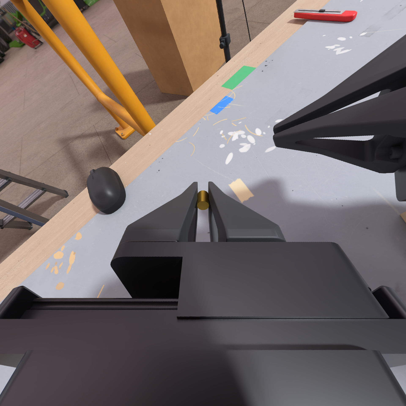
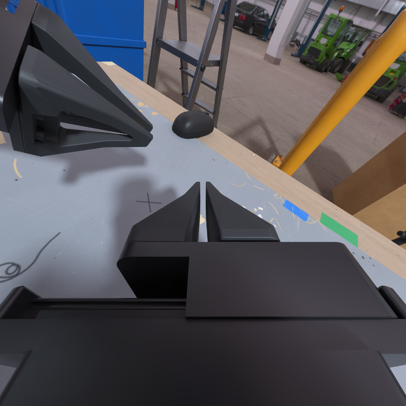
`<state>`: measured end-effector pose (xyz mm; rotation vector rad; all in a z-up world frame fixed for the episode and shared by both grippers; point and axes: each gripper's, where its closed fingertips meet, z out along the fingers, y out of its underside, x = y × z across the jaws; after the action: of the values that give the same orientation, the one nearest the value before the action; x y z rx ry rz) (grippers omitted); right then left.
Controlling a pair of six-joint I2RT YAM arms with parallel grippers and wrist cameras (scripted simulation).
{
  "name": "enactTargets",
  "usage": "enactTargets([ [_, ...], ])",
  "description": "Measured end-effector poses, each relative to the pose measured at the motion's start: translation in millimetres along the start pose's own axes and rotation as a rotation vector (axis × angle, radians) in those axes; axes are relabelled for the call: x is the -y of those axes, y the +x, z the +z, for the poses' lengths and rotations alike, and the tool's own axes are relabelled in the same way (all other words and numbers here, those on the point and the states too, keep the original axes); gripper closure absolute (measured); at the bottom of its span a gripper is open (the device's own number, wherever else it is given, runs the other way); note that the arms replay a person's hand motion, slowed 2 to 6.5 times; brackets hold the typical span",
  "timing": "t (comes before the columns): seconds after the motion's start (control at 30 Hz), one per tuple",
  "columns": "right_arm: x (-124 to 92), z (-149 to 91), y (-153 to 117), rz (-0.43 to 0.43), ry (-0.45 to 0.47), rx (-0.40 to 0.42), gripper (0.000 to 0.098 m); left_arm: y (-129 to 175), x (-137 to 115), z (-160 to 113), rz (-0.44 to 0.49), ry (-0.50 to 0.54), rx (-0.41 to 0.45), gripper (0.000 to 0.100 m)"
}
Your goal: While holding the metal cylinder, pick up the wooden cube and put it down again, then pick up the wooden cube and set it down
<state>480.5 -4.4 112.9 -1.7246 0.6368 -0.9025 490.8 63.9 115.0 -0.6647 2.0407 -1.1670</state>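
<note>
1. Left gripper (image 1: 202, 183), ctr of left wrist view: fingers clenched on metal cylinder (image 1: 202, 200). Cylinder small, brass-gold, smooth, lying along the fingers w/ flat round end toward camera; held well above the table (image 1: 307, 197). No brand or label seen on it.
2. Right gripper (image 2: 203, 182), ctr of right wrist view: fingers drawn nearly together, thin slit between, nothing in the grip. Also seen at right edge of left wrist view (image 1: 274, 134), tips closed.
3. Wooden cube: cannot be told for sure; a tan sliver (image 2: 201, 219) shows low in the slit between the right fingers.
4. Table: grey top, pale wood rim, paint flecks, pen marks; white scrawl upper right, not given.
5. Tan tape scrap (image 1: 241, 190), just right of left fingertips.
6. Black mouse (image 1: 106, 190), at the rim, left of ctr.
7. Blue tape (image 1: 221, 105) and green tape (image 1: 238, 77), on the rim, farther.
8. Red utility knife (image 1: 325, 15), top right, far end.
</note>
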Motion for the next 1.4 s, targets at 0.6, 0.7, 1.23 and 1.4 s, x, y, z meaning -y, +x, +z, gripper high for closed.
enactTargets([
  [0.6,0.6,0.5,2.2,0.020,0.017,0.010,0.0843,1.3,-4.7,1.8,0.000,-0.014,-0.017,0.092],
  [0.7,1.8,0.5,2.8,0.019,0.023,0.012,0.0823,1.3,-4.5,1.9,0.000,-0.014,-0.019,0.092],
  [1.23,1.0,4.2,-6.4,-0.044,0.005,0.075,0.0792,1.8,-3.0,1.9,0.017,-0.007,-0.022,0.092],
  [1.4,1.2,4.6,-5.2,-0.048,0.004,0.069,0.0861,1.4,-2.1,1.9,0.019,-0.003,-0.021,0.092],
])
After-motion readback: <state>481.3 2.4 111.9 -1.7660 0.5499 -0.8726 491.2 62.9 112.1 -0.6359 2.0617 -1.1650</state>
